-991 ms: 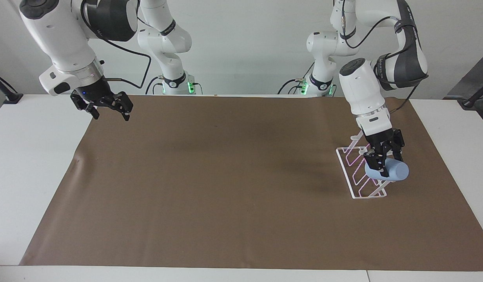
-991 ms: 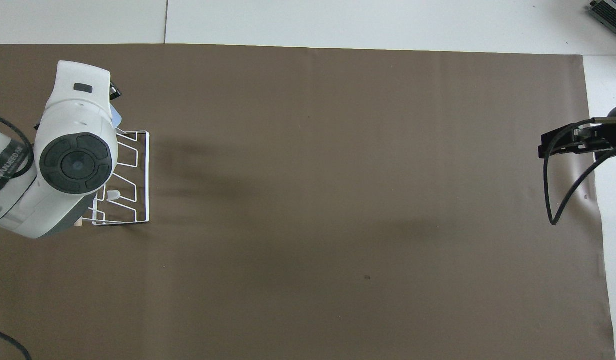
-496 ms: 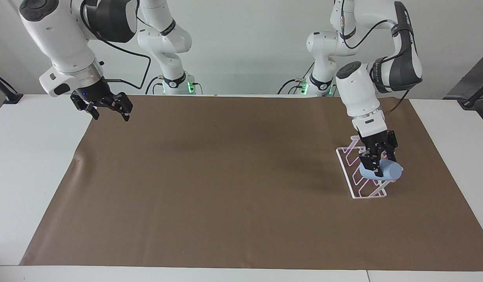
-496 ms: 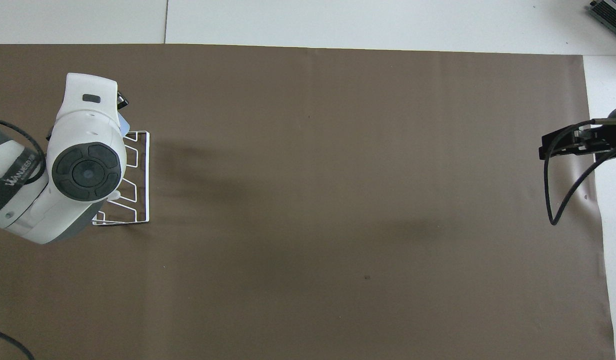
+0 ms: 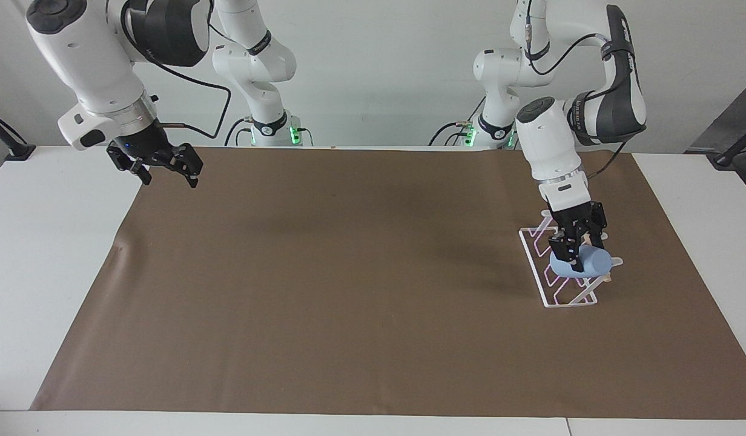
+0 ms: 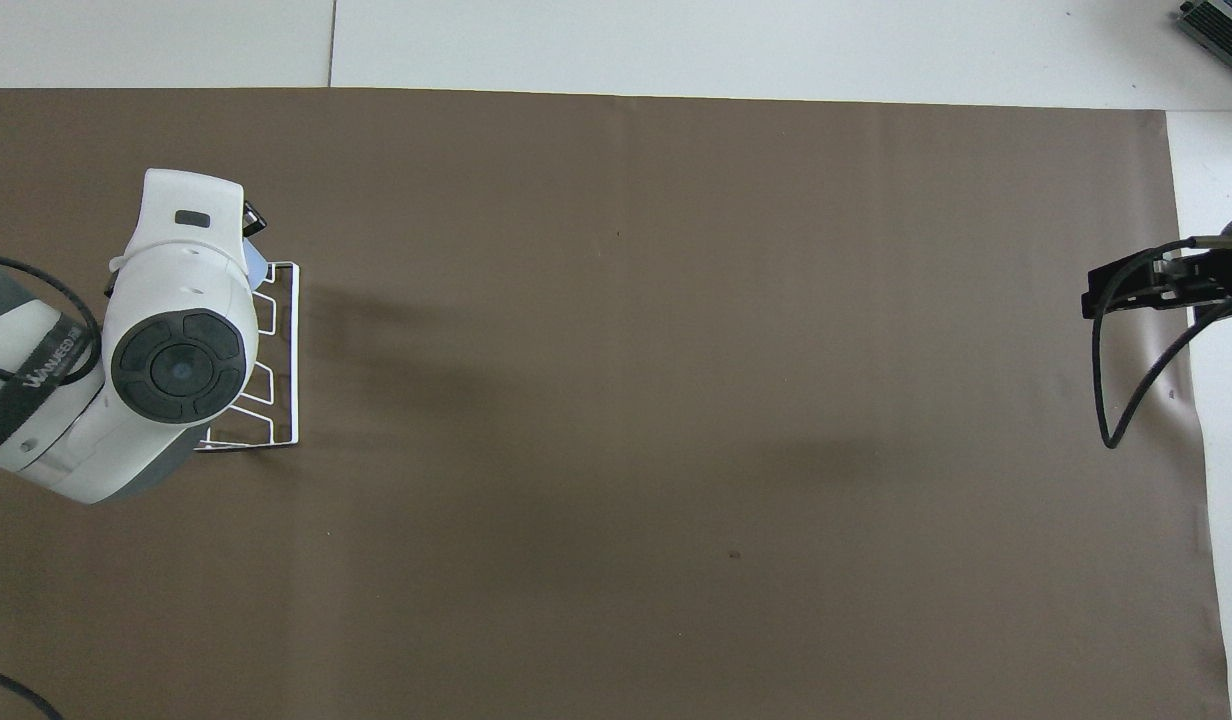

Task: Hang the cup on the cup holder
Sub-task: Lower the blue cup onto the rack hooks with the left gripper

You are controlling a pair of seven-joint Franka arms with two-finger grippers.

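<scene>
A light-blue cup [image 5: 580, 264] lies tilted on its side among the slanted prongs of the white wire cup holder [image 5: 533, 255], at the holder's end farther from the robots. My left gripper [image 5: 575, 256] is shut on the cup and comes down on it from above. Seen from overhead, the left arm covers most of the cup holder [image 6: 292, 345], and only a sliver of the cup [image 6: 255, 262] shows past the wrist. My right gripper [image 5: 165, 174] hangs open and empty over the paper's edge at the right arm's end, and the right gripper [image 6: 1126, 290] waits there.
Brown paper [image 5: 349, 284] covers most of the white table [image 5: 46, 242]. The cup holder stands on it toward the left arm's end. A black cable [image 6: 1111, 400] loops down from the right arm.
My left gripper has carried the cup lower and toward the table's middle, in over the holder's prongs. The right arm has barely moved.
</scene>
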